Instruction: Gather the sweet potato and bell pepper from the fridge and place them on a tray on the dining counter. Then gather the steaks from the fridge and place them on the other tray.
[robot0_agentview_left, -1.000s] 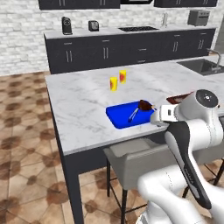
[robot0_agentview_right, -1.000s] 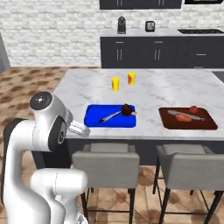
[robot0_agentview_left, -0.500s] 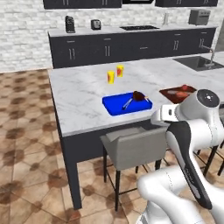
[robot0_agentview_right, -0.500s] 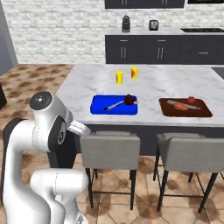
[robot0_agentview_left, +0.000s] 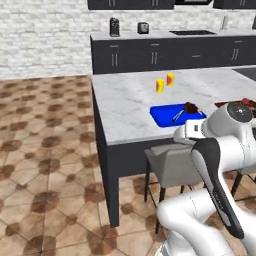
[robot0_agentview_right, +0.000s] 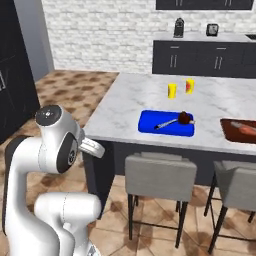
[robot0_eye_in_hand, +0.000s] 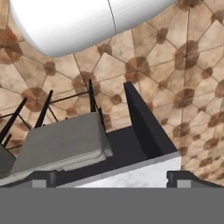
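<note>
Left base view: the dining counter (robot0_agentview_left: 127, 102) is a white-grey marbled slab on a near-black base, its near left corner over a brown tiled floor (robot0_agentview_left: 45, 150). A blue tray (robot0_agentview_left: 167, 117) lies near the counter's front edge, with a dark round item (robot0_agentview_left: 190, 107) at the tray's far right corner and a thin utensil (robot0_agentview_left: 178, 115) beside it. Two yellow cups (robot0_agentview_left: 160, 86) stand close together behind the tray, toward the counter's middle. A dark brown tray (robot0_agentview_left: 235, 104) sits further right along the front edge, partly behind the arm. A grey stool (robot0_agentview_left: 172, 165) is tucked under the front edge. Dark cabinets (robot0_agentview_left: 165, 55) run along a white brick wall (robot0_agentview_left: 45, 40).

Right base view: the blue tray (robot0_agentview_right: 166, 123) lies near the front edge, the dark round item (robot0_agentview_right: 185, 118) on its right part and the utensil (robot0_agentview_right: 166, 124) across its middle. The cups (robot0_agentview_right: 172, 90) stand behind it. The brown tray (robot0_agentview_right: 240, 131), at the right end of the front edge, carries something reddish (robot0_agentview_right: 244, 128); what it is cannot be told. Two stools (robot0_agentview_right: 160, 175) stand at the front edge. A dark tall unit (robot0_agentview_right: 15, 65) fills the left.

Hand view: the gripper (robot0_eye_in_hand: 108, 182) looks down over the counter's edge (robot0_eye_in_hand: 140, 175), with a stool seat (robot0_eye_in_hand: 61, 142) and floor (robot0_eye_in_hand: 192, 65) below. Its fingers (robot0_eye_in_hand: 43, 178) stand wide apart, with nothing between them.
</note>
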